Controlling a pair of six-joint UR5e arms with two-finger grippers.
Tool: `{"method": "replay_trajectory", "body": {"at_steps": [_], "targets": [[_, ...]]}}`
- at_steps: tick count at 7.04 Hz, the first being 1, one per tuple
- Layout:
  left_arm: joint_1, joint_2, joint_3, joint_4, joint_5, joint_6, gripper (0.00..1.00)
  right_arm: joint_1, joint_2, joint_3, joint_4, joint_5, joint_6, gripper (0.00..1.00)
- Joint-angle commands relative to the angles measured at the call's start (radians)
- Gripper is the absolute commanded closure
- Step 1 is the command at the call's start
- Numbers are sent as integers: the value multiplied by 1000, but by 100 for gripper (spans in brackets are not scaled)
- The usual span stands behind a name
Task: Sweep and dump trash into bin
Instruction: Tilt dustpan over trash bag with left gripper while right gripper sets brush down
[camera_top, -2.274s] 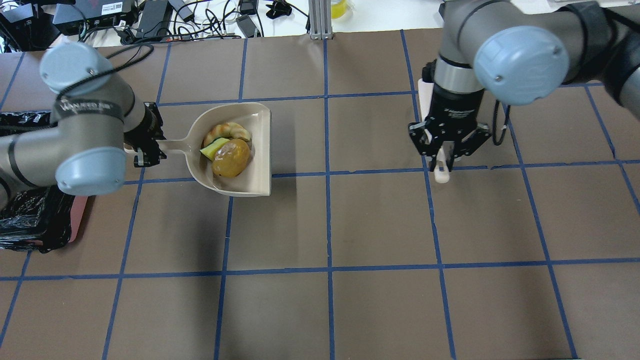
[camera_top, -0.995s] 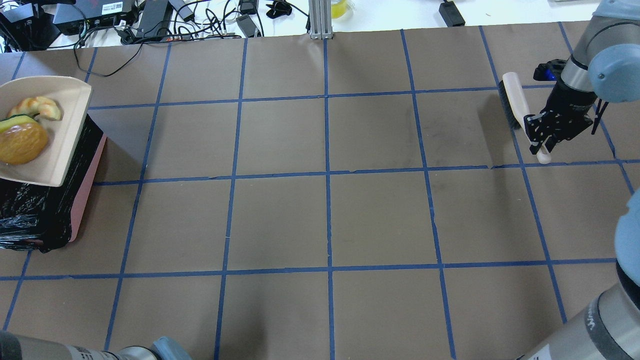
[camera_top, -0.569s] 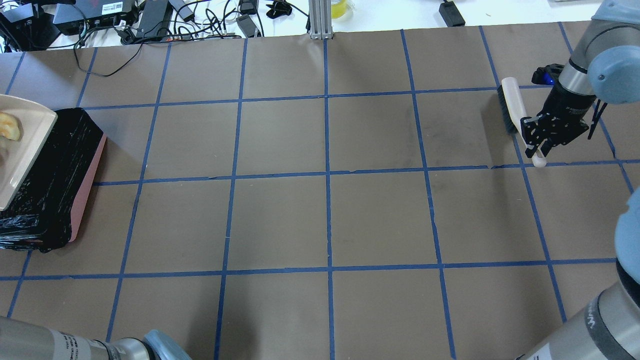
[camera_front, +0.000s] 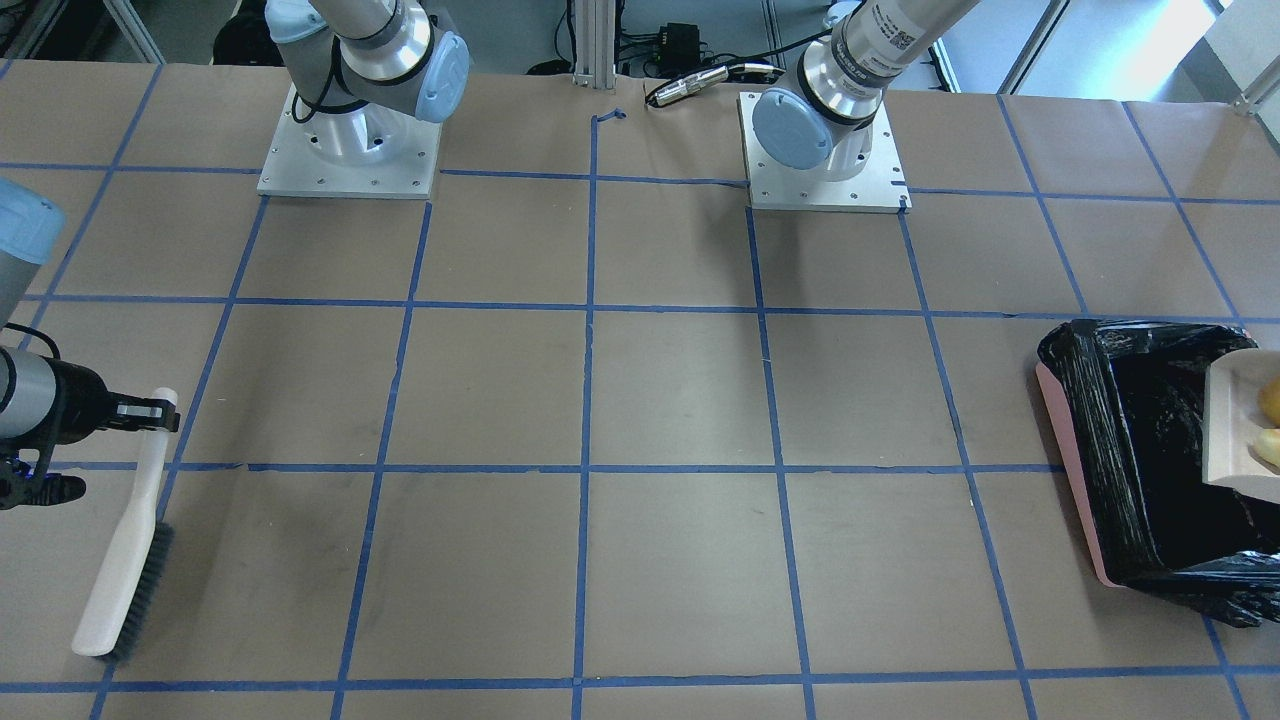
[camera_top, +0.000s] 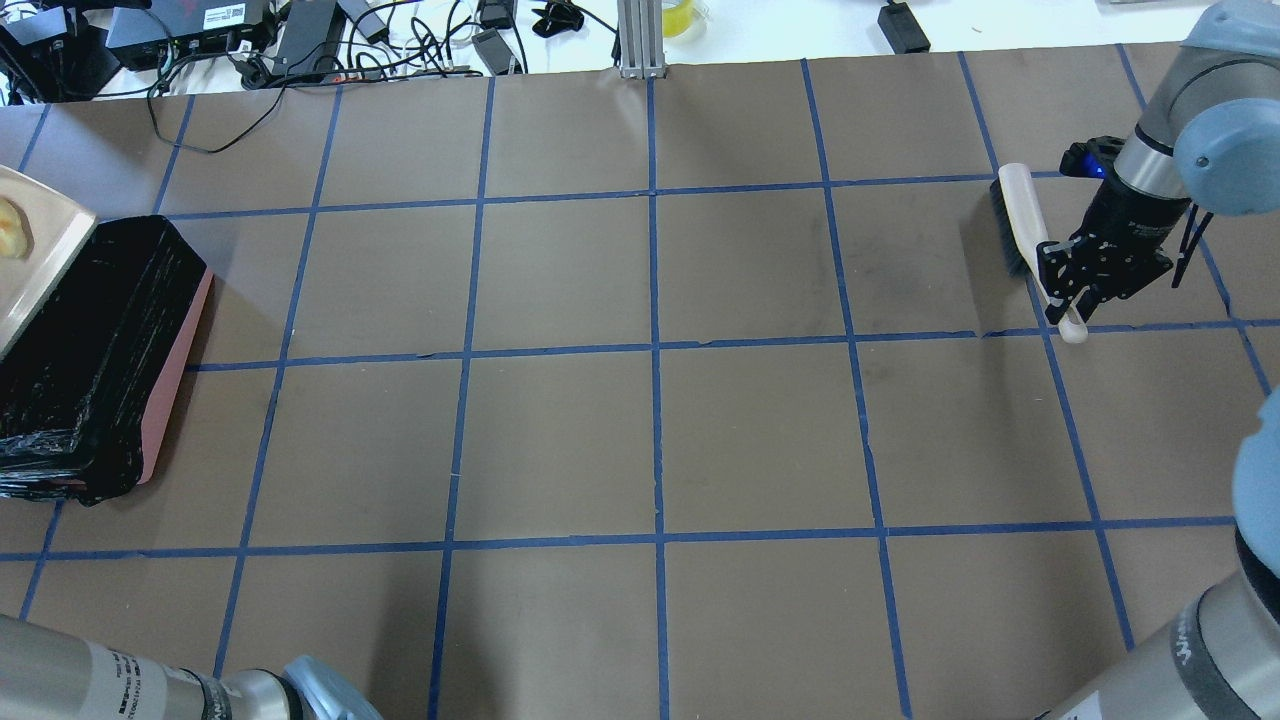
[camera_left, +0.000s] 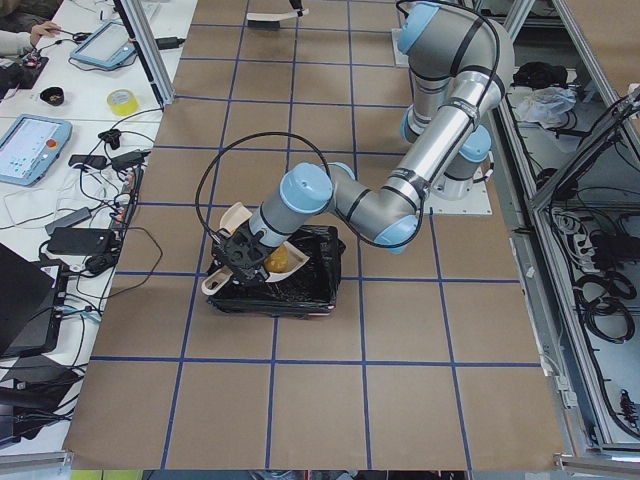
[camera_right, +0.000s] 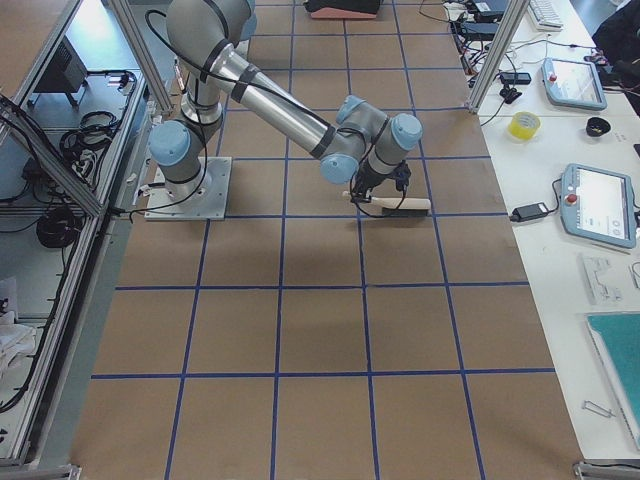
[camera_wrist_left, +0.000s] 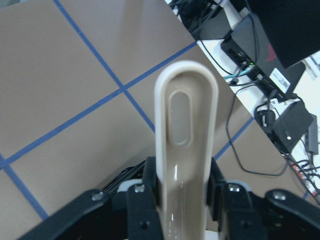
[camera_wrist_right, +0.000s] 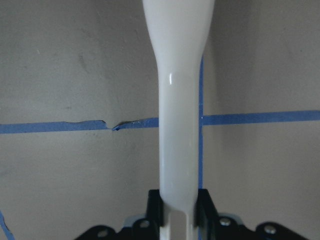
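Change: my left gripper (camera_wrist_left: 182, 190), clenched on the handle, has carried the beige plastic dustpan (camera_top: 45, 275) to the overhead's left edge, above the pink black-lined bin (camera_top: 105, 340) | yellowish food-like trash (camera_top: 14, 228) still in the pan; I judge tipping is next | right gripper (camera_top: 1072, 292) grasps the white-backed brush (camera_top: 1014, 212).

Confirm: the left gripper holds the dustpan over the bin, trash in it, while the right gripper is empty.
The right gripper is not empty: it is shut on the brush handle, as the right wrist view shows. The left gripper does hold the dustpan over the bin, trash in it.
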Motion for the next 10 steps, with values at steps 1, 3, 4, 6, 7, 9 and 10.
{"method": "replay_trajectory", "body": {"at_steps": [1,3,4,6,7,9,10], "targets": [[26,-3,3,35,-203,60,100,0,3,1,-9,-1,-6,22],[70,-4,-18,35,-419,136,100,0,-3,-1,-14,-5,-11,1],[86,-4,-22,35,-490,150,100,0,-8,-13,-12,-2,-11,1],[121,-23,-32,33,-567,198,100,15,-123,-39,11,1,-8,0],[127,-27,-32,33,-597,203,100,27,-195,-68,84,1,-6,0],[129,-30,-34,33,-727,342,100,35,-281,-125,164,24,4,0],[129,-31,-34,33,-771,397,100,81,-309,-171,219,21,26,0]]}}
